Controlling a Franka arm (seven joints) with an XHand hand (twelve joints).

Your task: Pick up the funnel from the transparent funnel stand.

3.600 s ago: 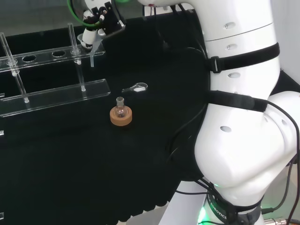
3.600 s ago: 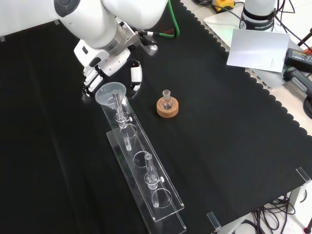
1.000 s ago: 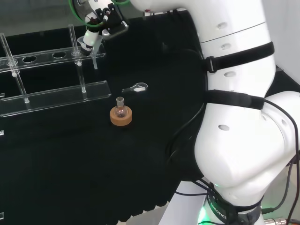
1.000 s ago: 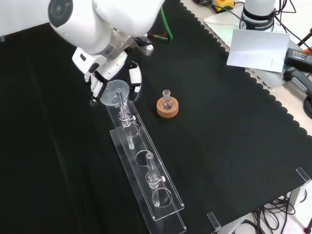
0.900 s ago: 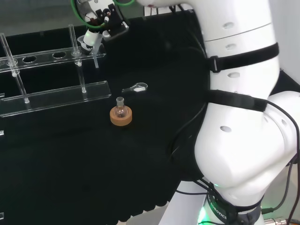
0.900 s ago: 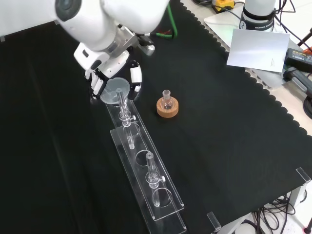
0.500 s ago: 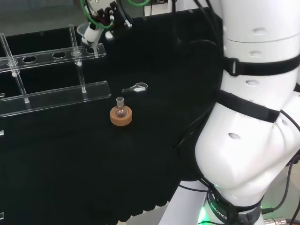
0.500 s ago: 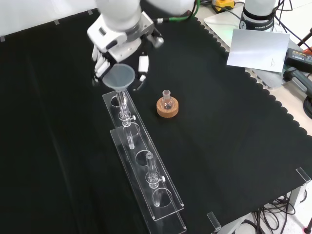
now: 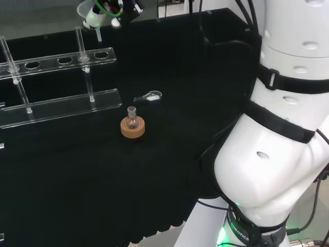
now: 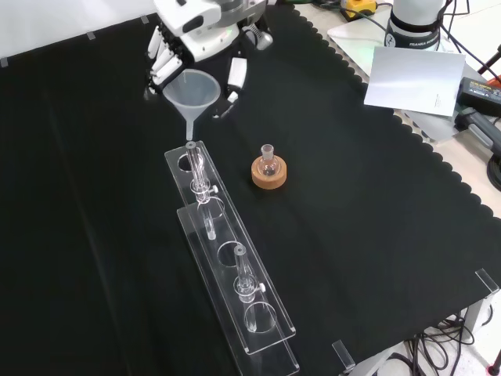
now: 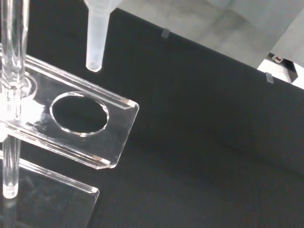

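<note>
One funnel hung in my hand, my fingers curled round its bowl. Its spout hovered clear above the end hole of the transparent funnel stand, left of the corked flask in the front view.

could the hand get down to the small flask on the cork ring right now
Probably not as things stand: the hand is curled round the funnel, lifted above the funnel stand. The cloth round the small flask looks free.

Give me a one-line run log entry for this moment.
phase: lift | hand: shut on funnel | funnel: stem clear above funnel stand end hole | flask on cork ring: untouched
</note>
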